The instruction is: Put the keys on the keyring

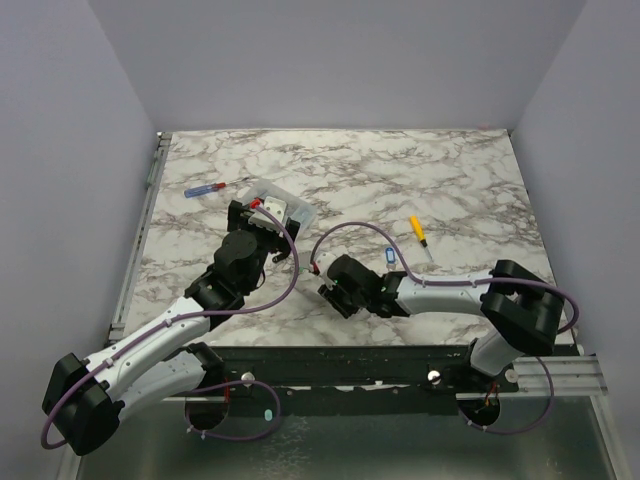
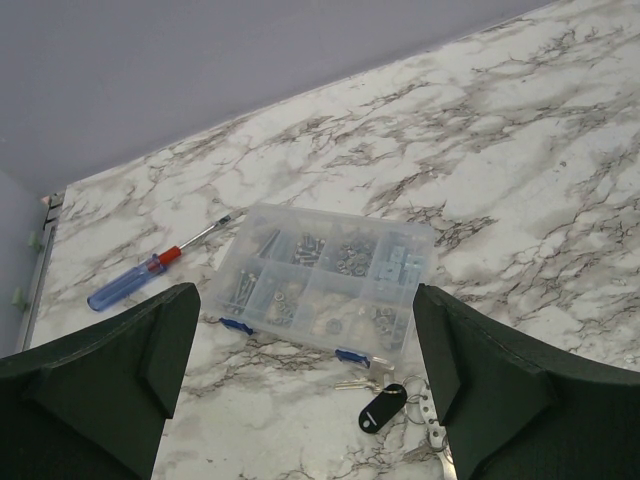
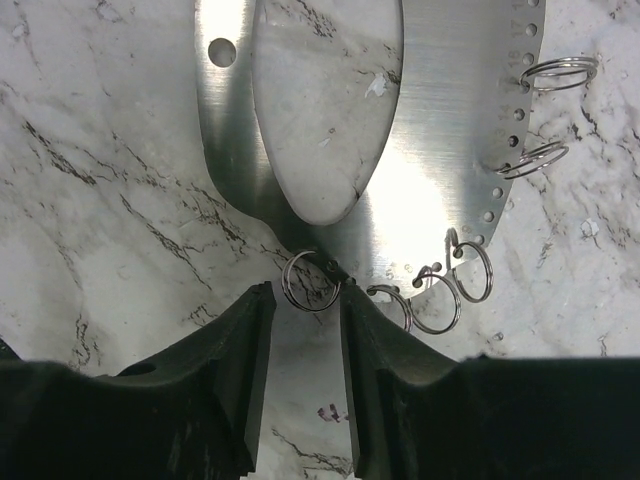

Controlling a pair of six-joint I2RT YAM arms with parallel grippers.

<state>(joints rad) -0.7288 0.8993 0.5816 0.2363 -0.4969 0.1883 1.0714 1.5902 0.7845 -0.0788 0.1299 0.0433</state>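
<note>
The keyring [image 3: 440, 140] fills the right wrist view as a shiny flat metal loop with an oval opening and a row of small holes holding several small wire rings. My right gripper [image 3: 306, 292] is closing, its tips either side of one small ring [image 3: 310, 281] at the loop's near edge, with a sliver of gap at the left finger. In the top view it [image 1: 335, 288] hides the loop. A blue-tagged key [image 1: 388, 258] and a yellow-handled screwdriver [image 1: 417, 230] lie to its right. My left gripper [image 2: 305, 300] hangs wide open and empty over the marble. Black-tagged keys [image 2: 383, 408] lie by its right finger.
A clear compartment box [image 2: 330, 280] of screws and washers lies just ahead of the left gripper, also near it in the top view [image 1: 285, 208]. A red-and-blue-handled screwdriver [image 1: 210, 188] lies at the back left. Grey walls close in the marble table [image 1: 470, 190].
</note>
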